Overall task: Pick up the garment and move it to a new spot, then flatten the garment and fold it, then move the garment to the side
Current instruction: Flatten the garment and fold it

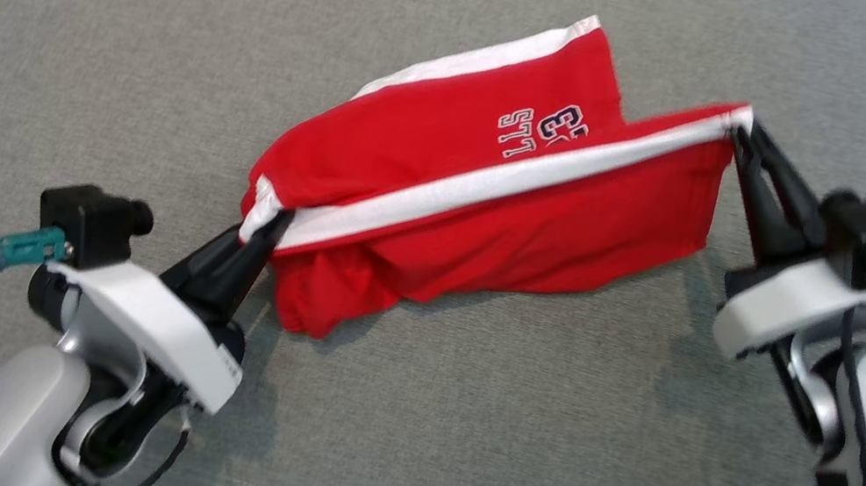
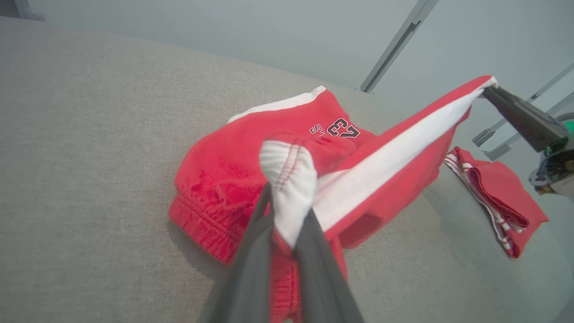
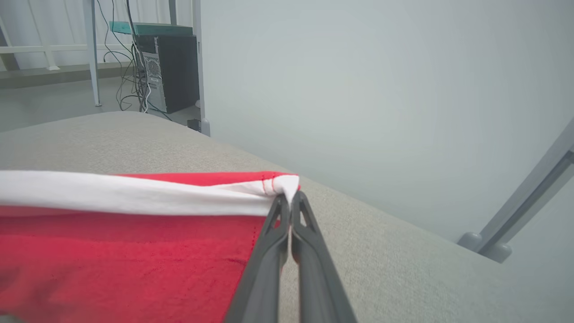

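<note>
The garment (image 1: 494,200) is a pair of red shorts with a white side stripe and a printed number. It hangs stretched between my two grippers above the grey cushion, its lower part resting on the fabric surface. My left gripper (image 1: 271,228) is shut on the garment's near-left end, where the white stripe (image 2: 287,179) bunches between the fingers (image 2: 255,251). My right gripper (image 1: 739,132) is shut on the far-right corner (image 3: 287,184) of the same stripe. The garment (image 3: 134,251) hangs below the pinched hem (image 2: 486,85).
The grey cushion (image 1: 120,45) spreads wide on all sides. A second red item (image 2: 497,202) with white stripes lies folded on the right side of the cushion. Beyond the far edge stand a metal frame (image 3: 529,197), a computer tower (image 3: 170,72) and cables.
</note>
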